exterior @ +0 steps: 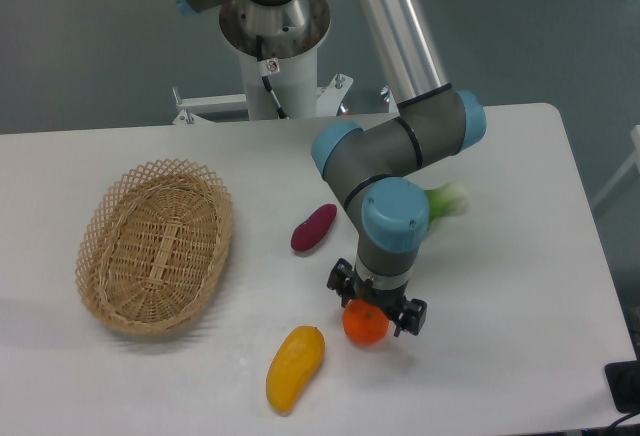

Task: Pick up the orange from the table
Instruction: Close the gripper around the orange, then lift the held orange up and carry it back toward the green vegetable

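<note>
The orange (365, 326) is a small round bright-orange fruit resting on the white table (520, 286), right of centre near the front. My gripper (374, 304) hangs directly above it, open, with one black finger (340, 283) at the orange's left and the other at its right. The fingers straddle the fruit's top, and the wrist hides its upper edge. Whether the pads touch the skin I cannot tell.
A yellow-orange mango (294, 367) lies just left of the orange. A purple sweet potato (314, 227) lies behind them. A woven basket (155, 244) stands at the left. A pale green vegetable (447, 201) peeks out behind the arm's elbow.
</note>
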Motion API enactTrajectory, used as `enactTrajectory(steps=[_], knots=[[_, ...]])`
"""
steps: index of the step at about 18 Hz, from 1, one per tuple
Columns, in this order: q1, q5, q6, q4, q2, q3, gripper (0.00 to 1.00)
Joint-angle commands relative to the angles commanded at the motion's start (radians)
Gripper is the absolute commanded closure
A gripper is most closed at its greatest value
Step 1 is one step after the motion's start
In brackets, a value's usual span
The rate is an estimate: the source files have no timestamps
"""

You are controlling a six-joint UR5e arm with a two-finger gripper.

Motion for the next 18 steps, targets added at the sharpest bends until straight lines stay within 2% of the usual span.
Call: enactTrajectory(steps=[5, 9, 18], knots=[[-0.002, 0.012, -0.002, 0.000, -0.009, -0.006, 0.00], [-0.028, 0.130, -0.002, 0.000, -0.026, -0.006, 0.00], [-0.029, 0.117, -0.054, 0.006, -0.035, 0.014, 0.00]])
